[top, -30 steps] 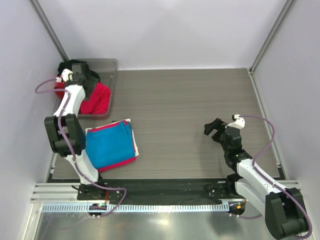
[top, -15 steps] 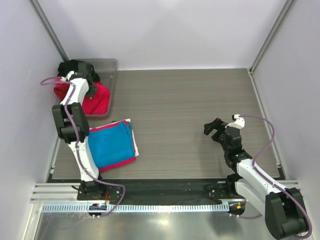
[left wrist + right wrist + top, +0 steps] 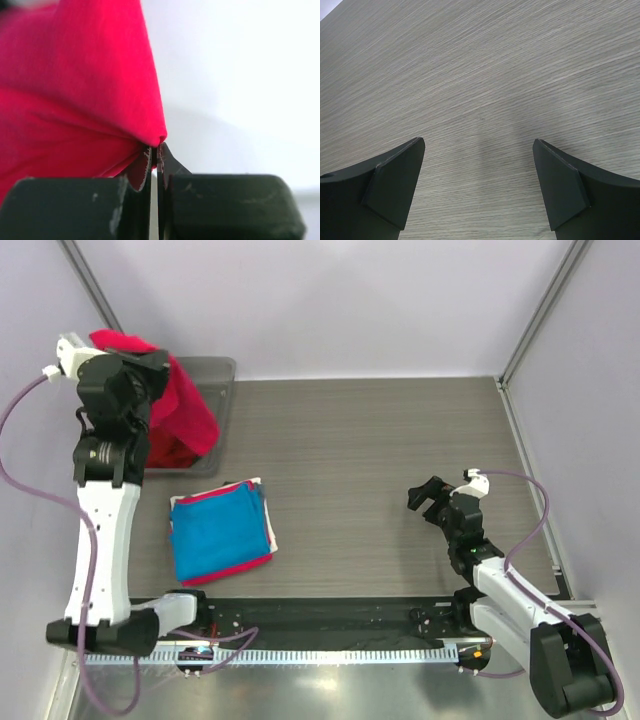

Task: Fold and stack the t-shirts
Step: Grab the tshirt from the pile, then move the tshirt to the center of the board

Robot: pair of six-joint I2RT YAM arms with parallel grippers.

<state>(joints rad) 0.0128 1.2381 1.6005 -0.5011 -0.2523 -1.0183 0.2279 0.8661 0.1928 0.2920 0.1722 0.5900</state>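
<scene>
While standing tall at upper left, pinching crimson-pink t-shirt (image 3: 182,408) in clamped left gripper (image 3: 154,152) | dangling it over grey bin (image 3: 216,374) | crouching at lower right, right gripper (image 3: 479,145) gaping

A grey plastic bin (image 3: 216,374) sits at the back left corner of the wood-grain table (image 3: 380,440)
</scene>
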